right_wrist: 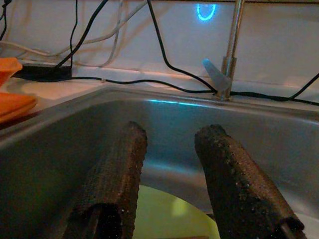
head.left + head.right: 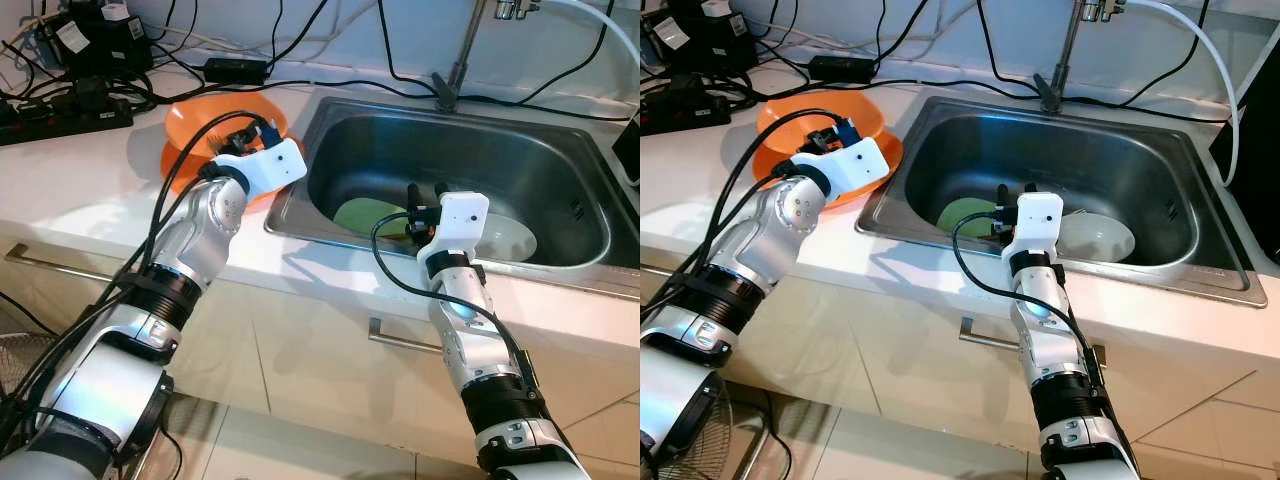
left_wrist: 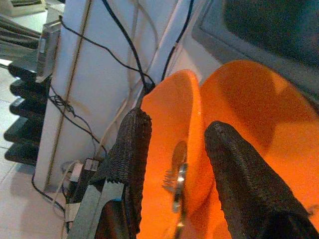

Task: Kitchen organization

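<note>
An orange bowl (image 2: 205, 118) rests on an orange plate (image 2: 172, 172) on the white counter, left of the sink. My left gripper (image 3: 174, 129) hovers over them, open, its two fingers astride the bowl's rim (image 3: 192, 114). A metal fork (image 3: 177, 186) lies in the bowl between the fingers. My right gripper (image 2: 426, 192) is held level over the steel sink (image 2: 520, 160), open and holding nothing, above a green plate (image 2: 362, 213). A white bowl (image 2: 508, 238) sits on the sink floor to the right of that plate.
The faucet (image 2: 455, 70) rises at the sink's back edge. Black cables, an adapter and a power strip (image 2: 65, 105) crowd the counter's back left. Cupboard fronts with a metal handle (image 2: 400, 340) lie below the counter edge.
</note>
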